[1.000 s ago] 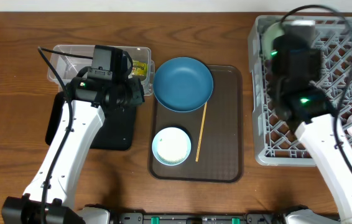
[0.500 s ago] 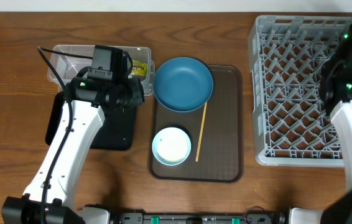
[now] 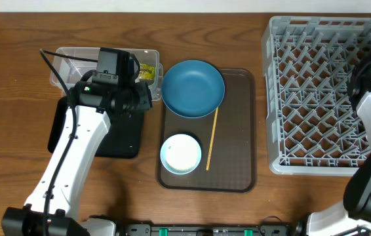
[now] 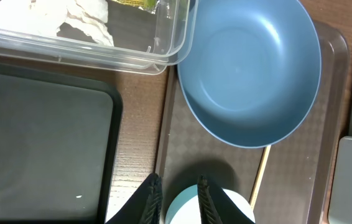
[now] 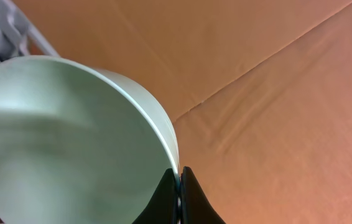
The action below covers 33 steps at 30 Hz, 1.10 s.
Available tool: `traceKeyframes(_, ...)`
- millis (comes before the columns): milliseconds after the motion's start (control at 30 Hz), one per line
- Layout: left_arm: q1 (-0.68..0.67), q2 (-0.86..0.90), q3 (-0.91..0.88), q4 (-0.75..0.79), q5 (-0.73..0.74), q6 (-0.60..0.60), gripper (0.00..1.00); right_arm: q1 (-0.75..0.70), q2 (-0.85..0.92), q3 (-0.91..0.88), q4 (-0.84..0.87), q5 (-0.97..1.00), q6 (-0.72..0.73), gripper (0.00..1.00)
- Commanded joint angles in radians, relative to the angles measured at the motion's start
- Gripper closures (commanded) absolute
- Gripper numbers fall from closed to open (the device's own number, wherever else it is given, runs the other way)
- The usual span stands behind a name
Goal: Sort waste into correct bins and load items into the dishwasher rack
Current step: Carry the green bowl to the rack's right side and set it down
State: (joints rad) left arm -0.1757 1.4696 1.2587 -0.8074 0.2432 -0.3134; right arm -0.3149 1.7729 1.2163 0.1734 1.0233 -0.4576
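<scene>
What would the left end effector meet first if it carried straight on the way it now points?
Probably the small pale bowl on the brown tray: in the left wrist view its rim shows right between the fingertips of the left end effector. Depth is unclear, so this is a guess.

You had no text you could read at this moment. The only printed thing was the yellow-green snack wrapper (image 3: 147, 71) lying in the clear tub (image 3: 56, 73). From overhead its print showed only as dark specks, too small to make out. The left wrist view caught just a sliver of it at the top edge, and that was illegible too.
</scene>
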Motion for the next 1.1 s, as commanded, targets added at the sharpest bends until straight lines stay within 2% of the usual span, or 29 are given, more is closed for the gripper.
traceKeyframes(0,0.002,-0.006,0.008,-0.003,-0.009,0.006,0.77,-0.02,0.05,0.008,0.016,0.02,-0.013,0.99)
traceKeyframes(300,0.002,-0.006,0.008,-0.004,-0.009,0.006,0.77,-0.033,0.103,0.008,0.101,0.02,-0.041,0.99)
traceKeyframes(500,0.002,-0.006,0.008,-0.004,-0.009,0.006,0.77,-0.064,0.103,0.008,0.288,-0.011,-0.23,0.99)
traceKeyframes(733,0.002,-0.006,0.008,-0.005,-0.009,0.005,0.77,-0.104,0.115,0.008,0.29,-0.143,-0.296,0.99)
traceKeyframes(1067,0.002,-0.006,0.008,-0.008,-0.009,0.005,0.77,-0.127,0.179,0.008,0.306,-0.185,-0.33,0.99)
